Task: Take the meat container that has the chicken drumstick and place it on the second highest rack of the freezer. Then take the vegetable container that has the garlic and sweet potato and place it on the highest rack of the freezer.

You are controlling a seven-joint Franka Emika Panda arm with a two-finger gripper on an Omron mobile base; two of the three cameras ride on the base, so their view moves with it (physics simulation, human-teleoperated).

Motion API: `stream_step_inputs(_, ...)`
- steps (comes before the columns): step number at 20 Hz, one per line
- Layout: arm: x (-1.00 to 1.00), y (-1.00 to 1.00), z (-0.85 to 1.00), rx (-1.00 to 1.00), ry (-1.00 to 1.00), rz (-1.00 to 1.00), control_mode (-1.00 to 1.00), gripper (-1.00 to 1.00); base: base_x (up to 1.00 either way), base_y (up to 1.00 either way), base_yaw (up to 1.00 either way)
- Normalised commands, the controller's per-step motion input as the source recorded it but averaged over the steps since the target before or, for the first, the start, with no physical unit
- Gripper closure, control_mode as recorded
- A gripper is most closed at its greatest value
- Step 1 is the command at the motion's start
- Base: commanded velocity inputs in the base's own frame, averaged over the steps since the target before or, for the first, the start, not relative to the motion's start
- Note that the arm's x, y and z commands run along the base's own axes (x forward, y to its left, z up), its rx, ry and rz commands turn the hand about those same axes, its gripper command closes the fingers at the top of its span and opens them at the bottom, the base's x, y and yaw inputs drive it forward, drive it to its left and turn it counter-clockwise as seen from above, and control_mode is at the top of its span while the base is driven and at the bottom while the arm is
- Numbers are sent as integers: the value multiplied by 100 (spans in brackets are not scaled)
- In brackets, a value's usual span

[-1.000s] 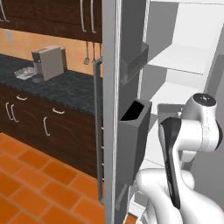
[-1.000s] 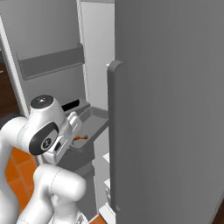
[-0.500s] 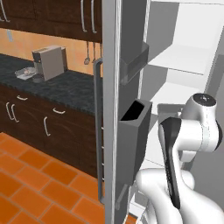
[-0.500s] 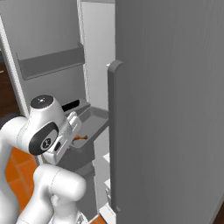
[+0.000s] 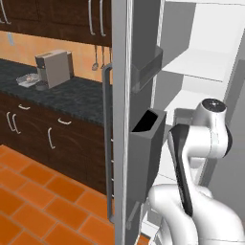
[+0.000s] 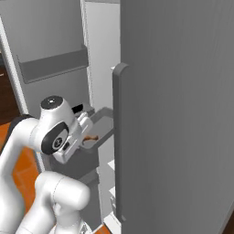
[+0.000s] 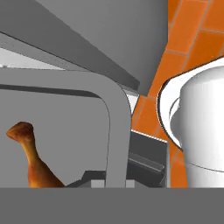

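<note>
Freezer [image 6: 59,41] interior, fingers clamped on grey container [image 7: 114,131] rim (chicken drumstick [image 7: 33,159] lying just beside them)

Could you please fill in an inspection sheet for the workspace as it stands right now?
Surface: white freezer shelves, bare where visible.
Job's things: grey meat container with the chicken drumstick inside, held at the open freezer; rack reached cannot be told.
Clutter: coffee machine on the dark counter.
Grippers: gripper shut on the container's rim.
Cables: nothing seen.
Surroundings: dark door bins, orange tile floor, dark cabinets.
</note>
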Motion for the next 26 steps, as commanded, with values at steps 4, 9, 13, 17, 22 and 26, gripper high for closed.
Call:
stream_step_inputs(4, 57, -62, -3, 8, 1, -3, -100, 100, 0, 0, 0)
stream_step_inputs(9, 68, -16, -3, 2, 0, -3, -100, 100, 0, 0, 0)
stream_step_inputs(13, 21, 1, 0, 0, 0, -2, -100, 100, 0, 0, 0)
stream_step_inputs(17, 51, -4, -13, 0, 0, -5, -100, 100, 0, 0, 0)
stream_step_inputs(22, 60, -24, -33, 0, 0, -4, -100, 100, 0, 0, 0)
stream_step_inputs(26, 50, -31, -11, 0, -1, -3, -100, 100, 0, 0, 0)
